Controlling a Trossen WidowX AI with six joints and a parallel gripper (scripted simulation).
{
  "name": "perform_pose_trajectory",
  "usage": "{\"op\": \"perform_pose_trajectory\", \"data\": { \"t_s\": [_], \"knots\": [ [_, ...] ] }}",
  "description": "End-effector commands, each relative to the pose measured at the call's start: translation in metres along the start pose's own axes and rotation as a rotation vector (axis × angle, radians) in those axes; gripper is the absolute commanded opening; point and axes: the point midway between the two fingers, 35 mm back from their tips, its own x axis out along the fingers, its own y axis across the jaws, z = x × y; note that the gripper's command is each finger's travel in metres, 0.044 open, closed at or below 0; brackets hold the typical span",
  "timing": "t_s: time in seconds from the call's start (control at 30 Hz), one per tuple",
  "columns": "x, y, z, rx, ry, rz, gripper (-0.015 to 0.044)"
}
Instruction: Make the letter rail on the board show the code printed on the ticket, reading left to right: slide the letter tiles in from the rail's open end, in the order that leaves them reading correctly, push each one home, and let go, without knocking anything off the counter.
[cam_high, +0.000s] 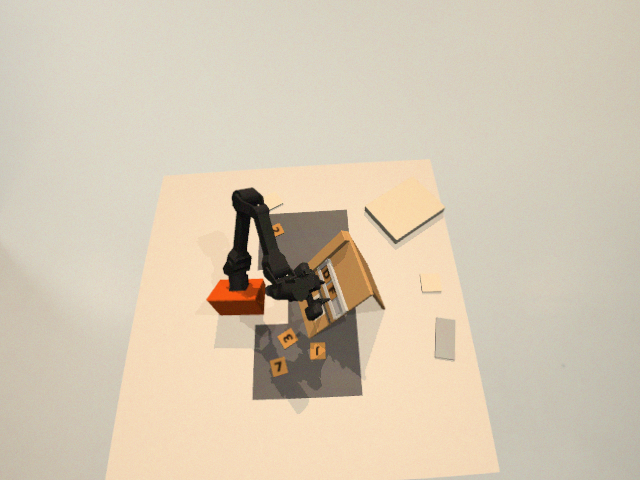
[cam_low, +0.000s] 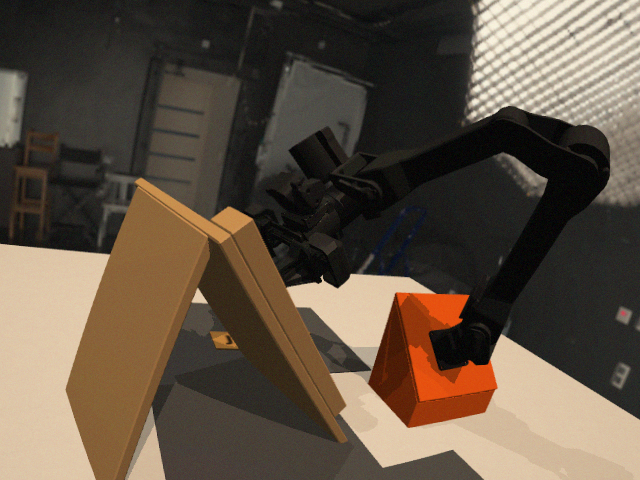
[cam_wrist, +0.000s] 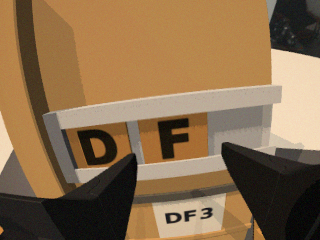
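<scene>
At nine o'clock in rail (cam_high: 336, 294) (cam_wrist: 170, 102), wrist view, D tile (cam_high: 326, 273) (cam_wrist: 98, 147); F tile (cam_wrist: 174, 139) toward three, narrow gap between. Gripper (cam_high: 325, 290) (cam_low: 273, 253) (cam_wrist: 179, 154) open, holding nothing, fingers apart before rail. Ticket (cam_wrist: 189, 215), six o'clock of rail, reads DF3. Top view: 3 tile (cam_high: 287, 338) on dark mat (cam_high: 336, 379), about seven o'clock of board (cam_high: 354, 273) (cam_low: 139, 289) (cam_wrist: 165, 50).

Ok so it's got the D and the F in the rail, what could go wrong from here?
A narrow gap shows between the D tile and the F tile, so F may not be fully home. The open hand is close to the rail; backing off crookedly could nudge a tile. And the 3 tile lies near the 7, so a careless reach might bump it.
</scene>
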Motion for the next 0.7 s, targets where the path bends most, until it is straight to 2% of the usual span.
{"op": "perform_pose_trajectory", "data": {
  "t_s": [0.0, 0.67],
  "knots": [
    [-0.003, 0.0, 0.0, -0.005, -0.003, 0.002, 0.0295],
    [-0.017, 0.0, -0.002, -0.005, -0.003, 0.001, 0.0295]
  ]
}}
